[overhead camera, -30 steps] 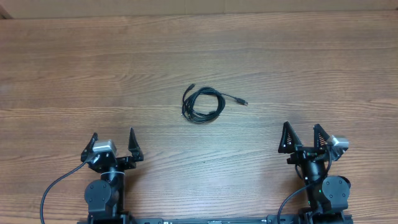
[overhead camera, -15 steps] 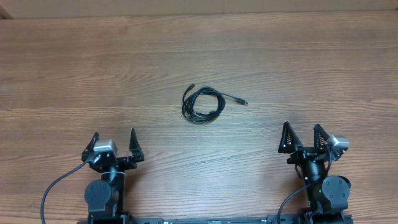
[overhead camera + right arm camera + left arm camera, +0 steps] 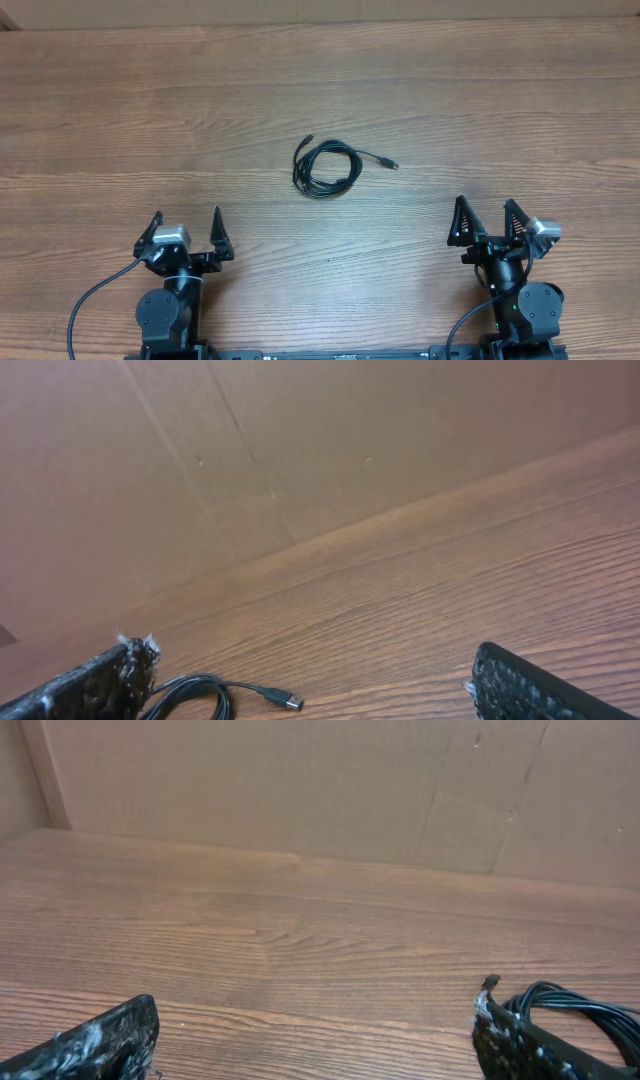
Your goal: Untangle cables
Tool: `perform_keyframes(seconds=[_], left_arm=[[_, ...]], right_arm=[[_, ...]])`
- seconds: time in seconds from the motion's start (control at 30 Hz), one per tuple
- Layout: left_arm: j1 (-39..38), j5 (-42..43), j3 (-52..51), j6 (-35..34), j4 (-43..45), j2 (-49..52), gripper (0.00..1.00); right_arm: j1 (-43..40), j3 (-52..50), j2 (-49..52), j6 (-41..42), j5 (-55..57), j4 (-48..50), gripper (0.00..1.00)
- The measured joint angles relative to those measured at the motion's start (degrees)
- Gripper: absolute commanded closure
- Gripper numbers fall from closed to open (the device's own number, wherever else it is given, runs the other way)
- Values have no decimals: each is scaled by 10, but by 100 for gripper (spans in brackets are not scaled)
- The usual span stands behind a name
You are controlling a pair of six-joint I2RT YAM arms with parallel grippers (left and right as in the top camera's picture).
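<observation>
Currently the cables (image 3: 325,168) lie as one small coiled bundle at the centre of the overhead frame, on the bare worktop (image 3: 120,120), above and between the two claws.

- Left claw (image 3: 186,214): lower left of frame, fingers spread wide, holding nothing.
- Right claw (image 3: 486,203): lower right of frame, also spread and empty.
- Neither claw touches the bundle; both are well apart from it.
- Bundle axis: the coil is roughly round. One silver-tipped plug tail (image 3: 390,162) runs out toward frame right, and a short end sticks up at the coil's upper left.
- Nearness, as a judgement: the coil is about midway between the arms, but the free tail is on the right claw's side, so the right arm has the shorter reach to a loose end.
- Left wrist view: the cables sit at the lower right edge. Right wrist view: they sit at lower left, plug pointing right.
- Room: open wood on all sides. The back wall (image 3: 300,780) is far behind.
</observation>
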Motion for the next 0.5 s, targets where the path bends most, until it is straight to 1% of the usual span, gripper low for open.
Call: perform_keyframes(seconds=[0.2,0.5], left_arm=[[0,4,20,2,-21,0,0],[0,4,112,37,-112,4,0]], right_arm=[[0,0,0,0,0,0,0],[0,0,0,0,0,0,0]])
